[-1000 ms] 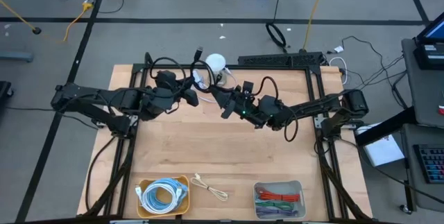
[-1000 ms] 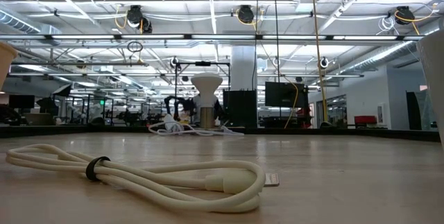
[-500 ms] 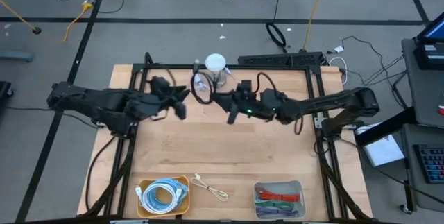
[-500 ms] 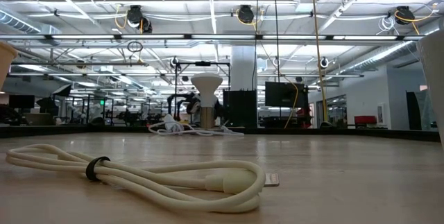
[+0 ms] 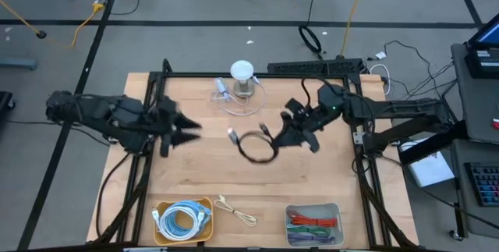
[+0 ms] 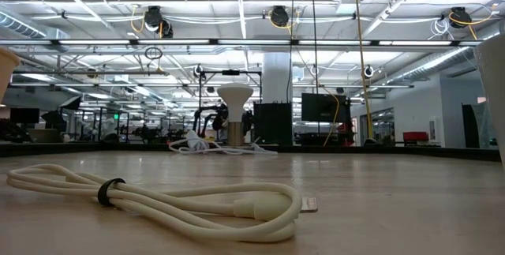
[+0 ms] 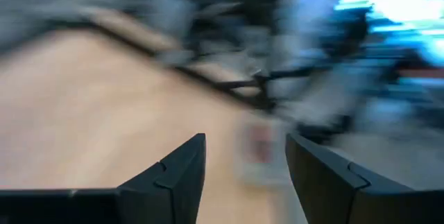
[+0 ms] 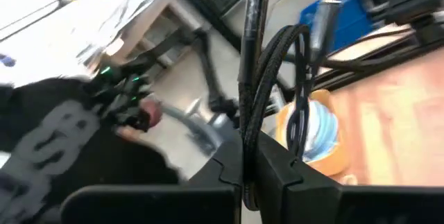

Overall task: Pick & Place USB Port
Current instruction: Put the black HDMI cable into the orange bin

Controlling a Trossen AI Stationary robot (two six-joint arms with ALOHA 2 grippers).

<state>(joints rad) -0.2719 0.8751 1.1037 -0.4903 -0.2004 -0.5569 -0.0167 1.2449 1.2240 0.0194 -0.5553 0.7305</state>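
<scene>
While clamped: black cable (image 5: 257, 146) beside white hub (image 5: 242, 71)

Two dark, jointed arms, black throughout. Left pincer (image 5: 189, 132): two tapered matte black fingers (image 7: 173, 175) with angular, faceted faces. Right pincer (image 5: 290, 139): black fingers (image 8: 274, 165); a small green light glows on the right arm's housing (image 5: 334, 108).
</scene>
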